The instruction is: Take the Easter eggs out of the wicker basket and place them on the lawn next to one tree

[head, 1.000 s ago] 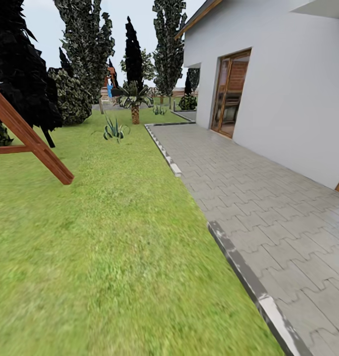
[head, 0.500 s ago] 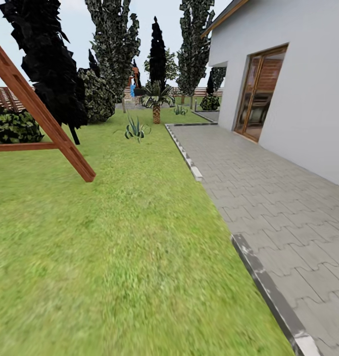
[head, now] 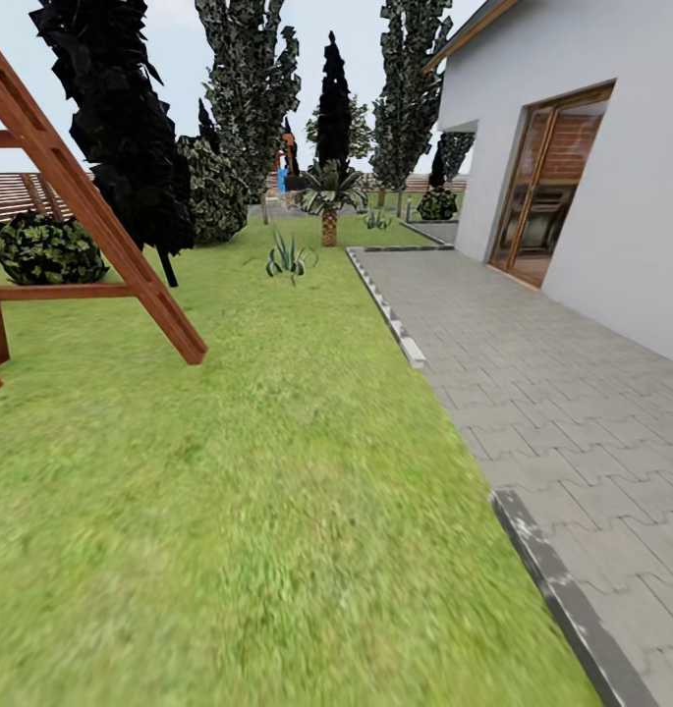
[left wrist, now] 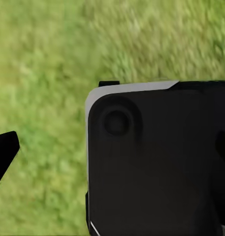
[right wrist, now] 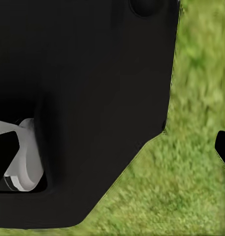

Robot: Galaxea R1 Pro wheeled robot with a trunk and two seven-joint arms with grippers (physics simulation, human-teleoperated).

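Lawn: the lawn (head: 248,471) is stretching from the near edge of the head view back toward the trees, its green mottled and blurred close up.
Patio: a grey paved patio (head: 572,393) is running along the right of the grass, with a pale kerb (head: 400,329) lying between the two.
House: a white house (head: 591,167) is standing at the right, a wood-framed glass door (head: 544,201) facing the paving.
Wooden frame: a slanting brown wooden frame (head: 90,226) is standing on the grass at the left, its foot touching the ground.
Trees: tall dark trees with pale-speckled leaves (head: 252,88) are rising at the back; a near-black one (head: 120,128) is standing just behind the frame.
Palm: a small palm (head: 329,196) is growing near the far end of the kerb, with a spiky low plant (head: 290,260) in front of it.
Shrub and fence: a round shrub (head: 46,250) is sitting before a brown slatted fence (head: 17,196) at the far left.
Eggs and basket: I cannot tell where they are lying.
Left wrist view: dark robot bodywork (left wrist: 156,162) is hanging over blurred grass (left wrist: 43,73).
Right wrist view: a dark housing (right wrist: 82,98) is covering most of the grass (right wrist: 191,162).
Jaws: I cannot tell whether either pair is standing apart or together.
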